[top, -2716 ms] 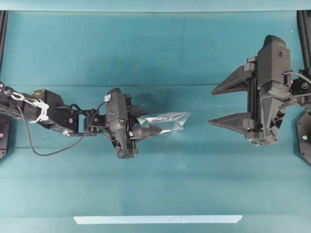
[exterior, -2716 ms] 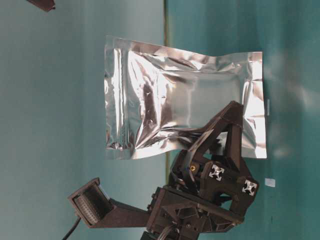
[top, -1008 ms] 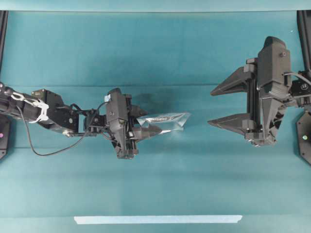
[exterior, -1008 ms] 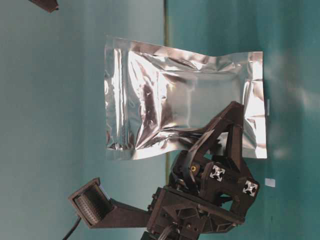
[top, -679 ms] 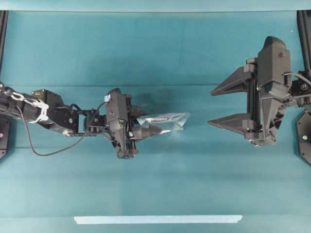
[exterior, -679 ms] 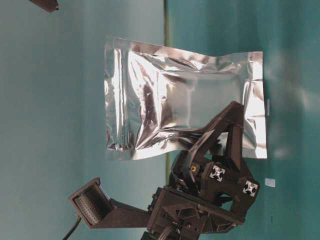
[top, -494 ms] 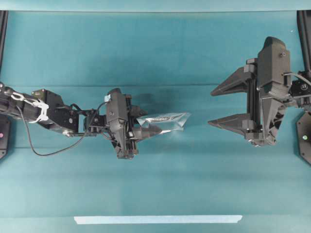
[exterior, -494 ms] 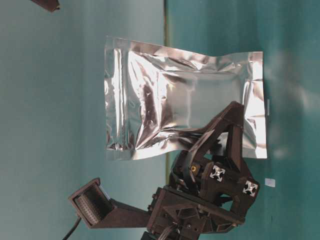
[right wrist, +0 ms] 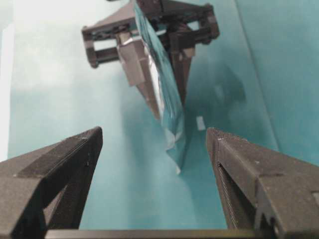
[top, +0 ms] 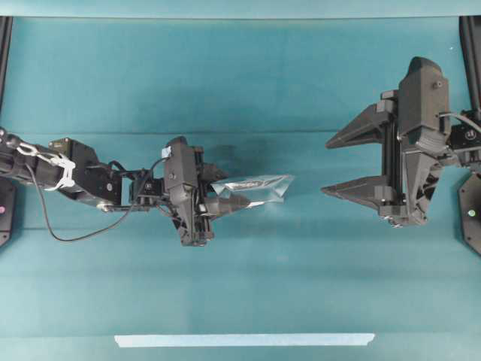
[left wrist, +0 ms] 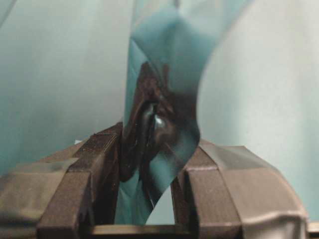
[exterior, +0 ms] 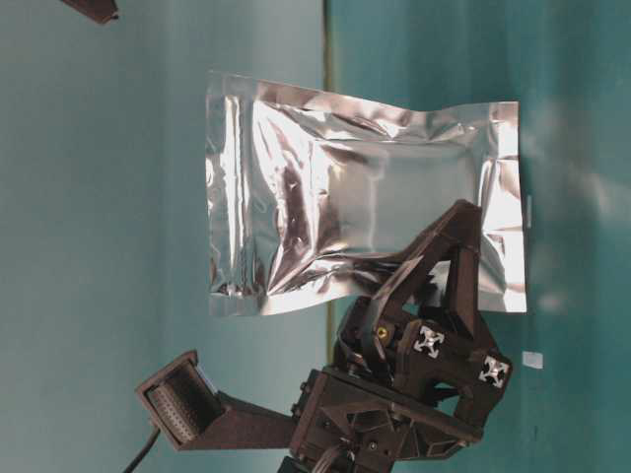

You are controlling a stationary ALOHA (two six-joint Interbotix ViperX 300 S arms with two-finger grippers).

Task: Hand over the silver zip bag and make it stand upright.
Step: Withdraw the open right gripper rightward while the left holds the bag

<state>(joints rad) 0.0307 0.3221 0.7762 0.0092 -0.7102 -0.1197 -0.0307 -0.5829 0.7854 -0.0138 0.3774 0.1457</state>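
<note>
The silver zip bag [top: 259, 184] is a crinkled foil pouch, seen edge-on from above and broadside at table level [exterior: 335, 207]. My left gripper [top: 229, 188] is shut on the bag's left end; the foil sits pinched between its fingers [left wrist: 99, 164] in the left wrist view, where the bag [left wrist: 159, 114] fills the gap. My right gripper [top: 327, 165] hangs open to the right, a short gap from the bag's free end. In the right wrist view the bag [right wrist: 167, 94] lies ahead between the wide fingertips [right wrist: 92, 142], with the left gripper [right wrist: 169, 107] behind it.
A pale tape strip [top: 244, 340] lies along the table's near edge. A small white mark [right wrist: 200, 123] sits on the teal cloth beside the bag. Black frame posts [top: 470, 45] stand at the far corners.
</note>
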